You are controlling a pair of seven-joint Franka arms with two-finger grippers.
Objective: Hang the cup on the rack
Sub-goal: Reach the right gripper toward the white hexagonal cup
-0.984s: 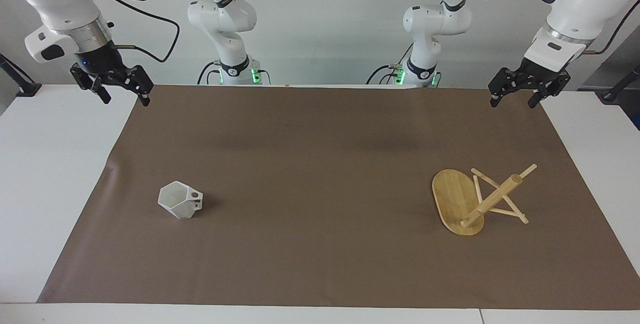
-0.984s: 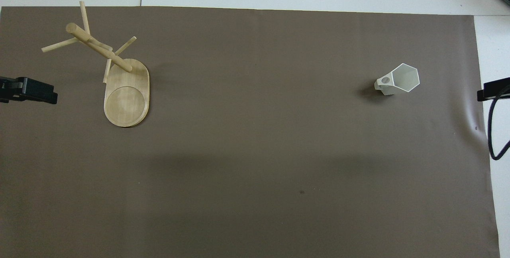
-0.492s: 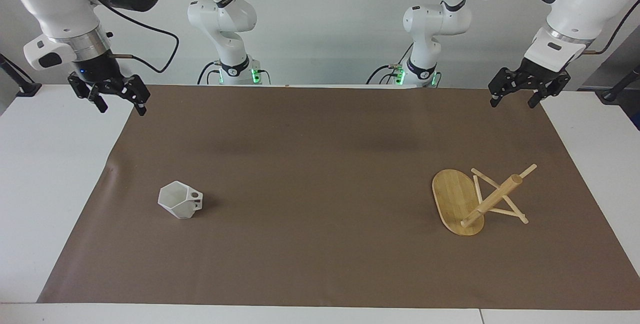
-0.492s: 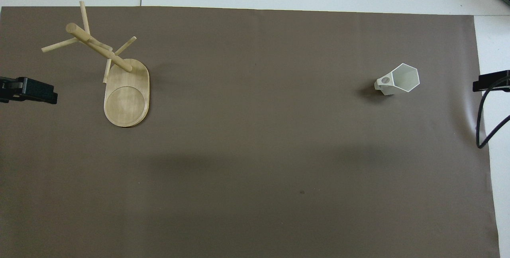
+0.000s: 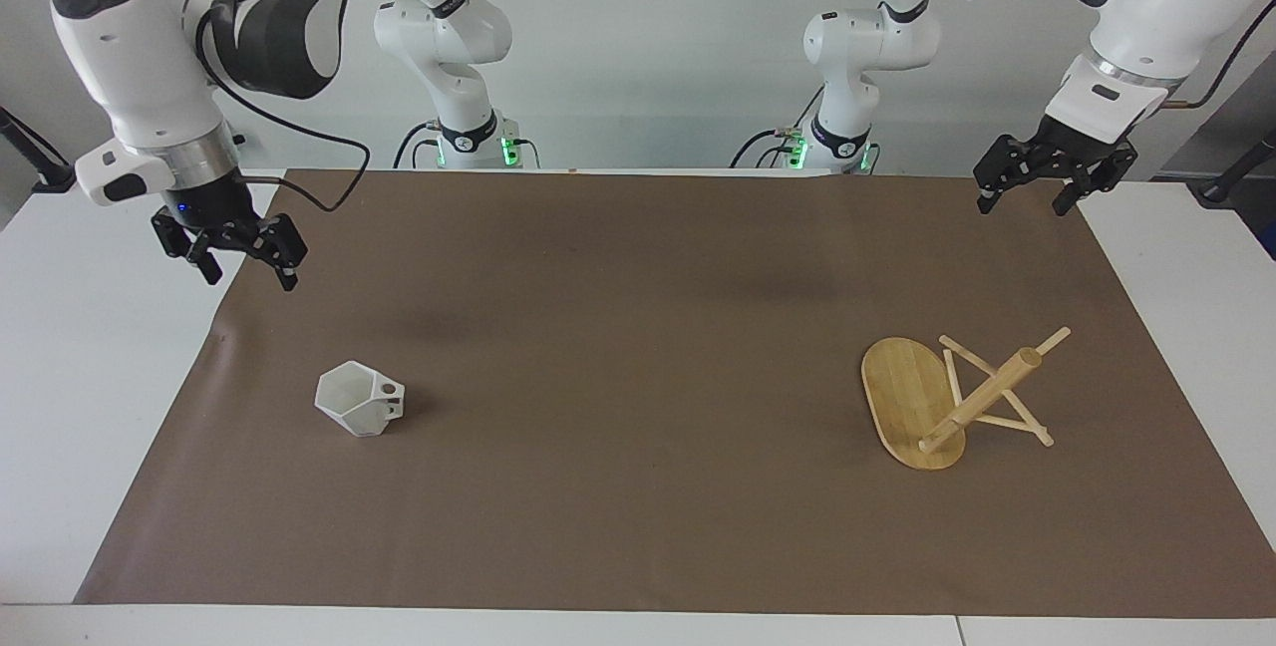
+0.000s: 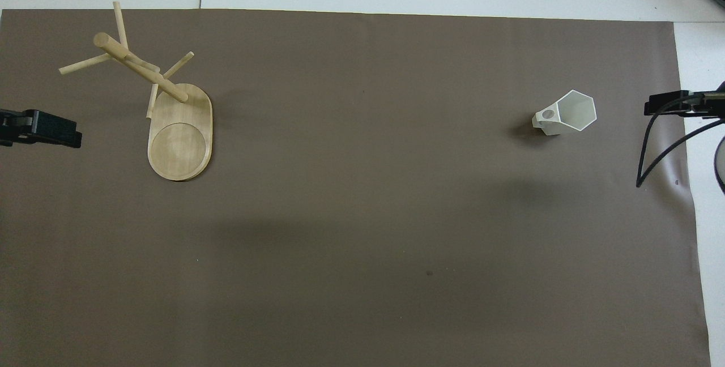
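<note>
Right gripper (image 5: 244, 262) jaws wide and empty, up over the mat edge with the cup (image 5: 359, 399) standing on the mat below, well apart; left gripper (image 5: 1037, 185) wide, waiting; risk: faceted walls may slip.

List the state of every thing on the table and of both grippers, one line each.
cup: upright on the brown mat, mouth up, not held.
rack: standing on its base, pegs bare, nothing hung.
right gripper: open, empty, in the air over the mat's edge at the cup's end.
left gripper: open, empty, waiting over the mat's corner at the rack's end.
brown mat: flat on the table.
</note>
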